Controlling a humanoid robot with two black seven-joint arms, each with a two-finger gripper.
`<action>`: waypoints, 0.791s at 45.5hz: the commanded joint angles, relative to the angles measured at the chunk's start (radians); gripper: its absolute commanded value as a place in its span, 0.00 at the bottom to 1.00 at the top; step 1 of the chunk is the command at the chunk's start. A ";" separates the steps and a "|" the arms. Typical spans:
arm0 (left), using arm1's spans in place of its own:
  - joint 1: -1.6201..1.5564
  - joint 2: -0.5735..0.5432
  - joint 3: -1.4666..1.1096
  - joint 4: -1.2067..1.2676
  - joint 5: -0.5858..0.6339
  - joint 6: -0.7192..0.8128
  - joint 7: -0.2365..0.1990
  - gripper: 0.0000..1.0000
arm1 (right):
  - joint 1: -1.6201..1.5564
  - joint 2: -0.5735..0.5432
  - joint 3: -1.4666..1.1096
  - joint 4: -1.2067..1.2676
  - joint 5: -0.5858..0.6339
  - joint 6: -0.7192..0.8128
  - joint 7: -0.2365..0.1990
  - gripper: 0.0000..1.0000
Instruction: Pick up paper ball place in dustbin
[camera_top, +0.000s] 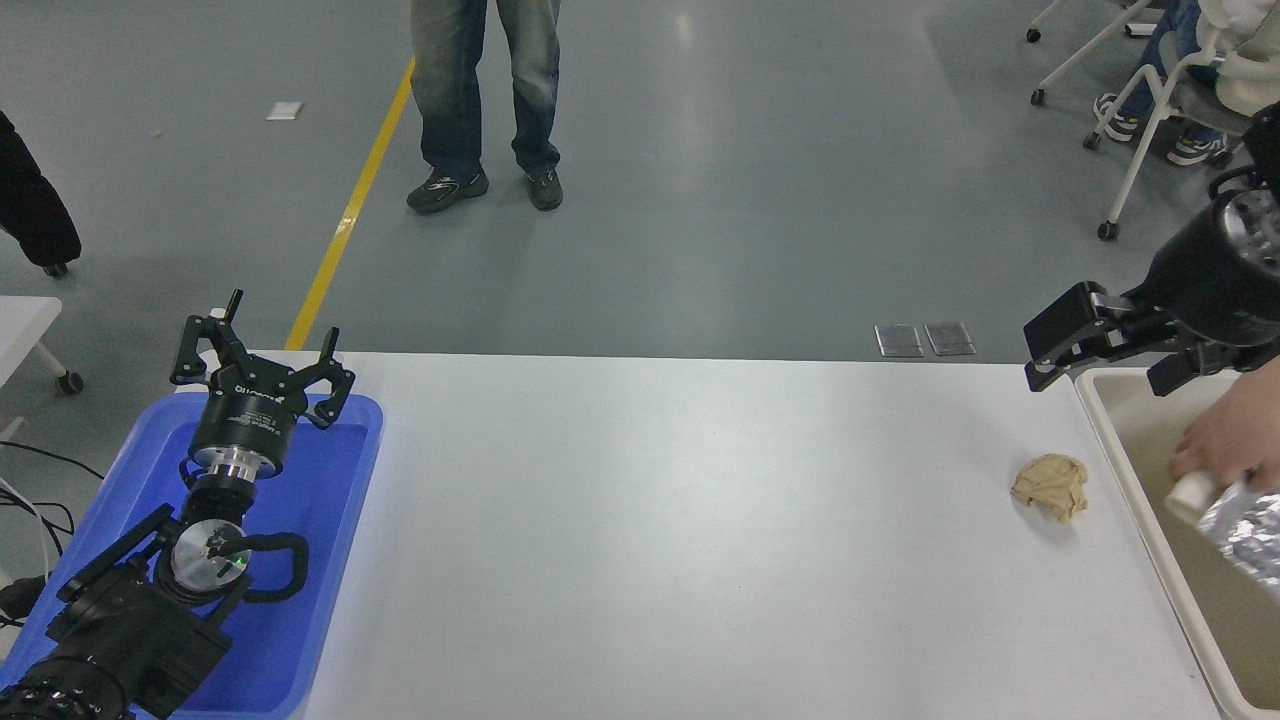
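Tan paper ball (1050, 487) sits on the white desk (680, 540) near its right edge, just beside the dustbin (1110, 455), below and slightly left of the right pincer (1050, 352), which is the nearer one. Right pincer hovers over the bin's far corner, whether spread I cannot tell, holding nothing; a person's hand (1225, 440) reaches into the bin with a foil packet (1245, 530). Left pincer (262, 365) parked spread and empty over the blue tray (330, 540), well apart.

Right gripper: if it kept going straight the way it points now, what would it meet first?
Probably the bin's far corner or the table top beside it: the right gripper points nearly straight down above the table's far edge, with the paper ball nearer the camera. Depth is unclear.
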 joint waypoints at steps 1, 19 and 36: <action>0.000 0.000 0.000 0.000 0.000 0.000 -0.001 1.00 | 0.000 0.001 0.003 0.002 0.000 0.000 0.000 1.00; 0.000 0.000 -0.002 0.000 0.000 0.000 -0.001 1.00 | 0.002 0.000 0.003 0.002 0.000 0.000 0.000 1.00; 0.000 0.000 -0.002 0.000 0.000 0.000 -0.001 1.00 | -0.004 0.008 0.003 0.000 0.000 0.000 0.000 1.00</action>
